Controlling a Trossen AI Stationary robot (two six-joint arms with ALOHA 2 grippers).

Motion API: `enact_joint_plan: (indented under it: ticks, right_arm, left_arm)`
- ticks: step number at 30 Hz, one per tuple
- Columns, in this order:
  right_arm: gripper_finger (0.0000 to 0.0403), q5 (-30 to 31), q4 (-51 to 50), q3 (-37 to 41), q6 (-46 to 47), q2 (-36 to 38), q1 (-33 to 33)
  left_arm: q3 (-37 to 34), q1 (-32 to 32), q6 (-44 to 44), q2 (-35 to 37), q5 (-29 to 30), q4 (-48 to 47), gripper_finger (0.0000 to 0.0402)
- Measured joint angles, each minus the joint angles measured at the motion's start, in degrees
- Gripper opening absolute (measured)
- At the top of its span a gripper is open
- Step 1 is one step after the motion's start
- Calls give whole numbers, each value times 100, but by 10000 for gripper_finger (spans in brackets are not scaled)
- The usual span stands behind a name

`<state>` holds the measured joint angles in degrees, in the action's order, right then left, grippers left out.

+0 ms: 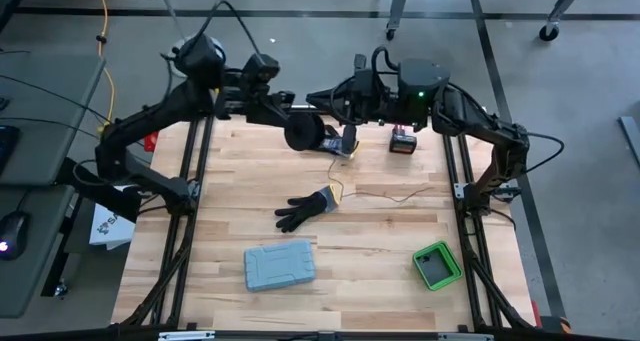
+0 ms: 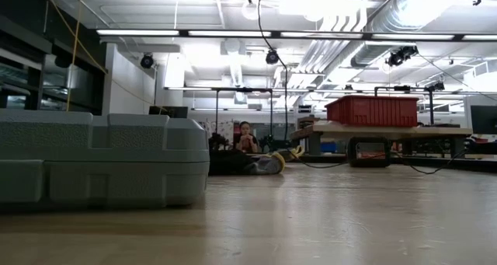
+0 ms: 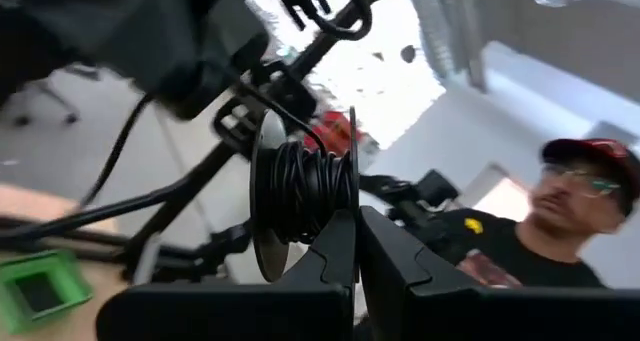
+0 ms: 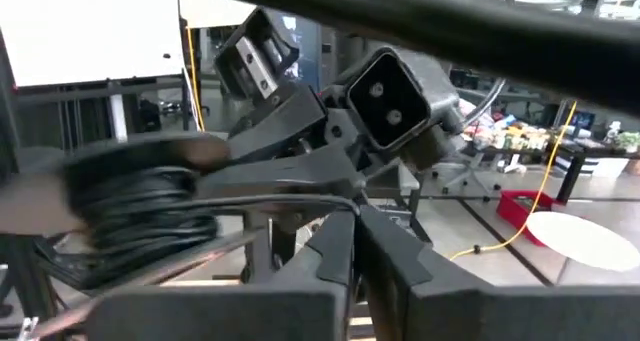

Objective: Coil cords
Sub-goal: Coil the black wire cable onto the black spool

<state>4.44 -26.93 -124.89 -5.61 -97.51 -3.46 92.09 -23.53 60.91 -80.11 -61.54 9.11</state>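
High view: both arms meet on the far side of the nearer black glove (image 1: 305,209), over the back edge of the table (image 1: 230,181).

- The left gripper (image 1: 279,122) holds a black spool (image 1: 303,134) in the air. In the left wrist view its fingers (image 3: 335,256) are nearly together, with the spool's thin flange pinched between them.
- The cord (image 3: 300,186) is partly wound on that spool. The rest drops toward the table and trails as a loose thin strand past the glove's cuff, toward the right arm's side.
- The right gripper (image 1: 348,141) is just beside the spool, on the side away from the left arm. In the right wrist view its fingers (image 4: 335,251) are almost closed and the strand runs straight into the tips, so it looks pinched. I can't see the contact itself.
- Key relation: the spool axis looks roughly level and runs across the left fingers. The feed point sits just off the rim, on the right gripper's side, so the right arm is nearer the free strand. My read is that the next wrap needs the strand led around the axis, not along it.

Counts:
- 1 cord
- 1 spool
- 2 gloves
- 1 grey case (image 1: 280,266), nearer the camera side than the glove
- 1 green box (image 1: 436,265), off toward the right arm from the glove
- 1 red-and-black block (image 1: 403,141), beyond the glove near the right gripper
- 2 grippers, both busy

Risk: the slack could snag on the glove.
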Motion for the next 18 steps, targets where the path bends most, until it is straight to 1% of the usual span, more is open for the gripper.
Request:
enact_joint_plan:
  ticks: [2, 6, 10, 13, 16, 18]
  right_arm:
    - [32, 10, 13, -1, 64, 0, -4]
    - [100, 190, 12, -3, 65, 2, -2]
    - [157, 333, 44, -3, 66, -18, 9]
    - [176, 432, 24, 1, 64, -68, 9]
    - [178, 430, -11, 10, 66, -104, 9]
    - [178, 432, 49, 10, 66, -146, 9]
  left_arm:
    - [0, 50, 361, -124, -15, 562, 0]
    - [0, 111, 858, -223, -19, 1428, 0]
    - [0, 113, 962, -245, 484, 2159, 1]
    - [0, 94, 1168, -239, 785, 2645, 1]
    - [0, 70, 1300, -239, 1151, 3029, 1]
    - [0, 70, 1295, -239, 1278, 3160, 1]
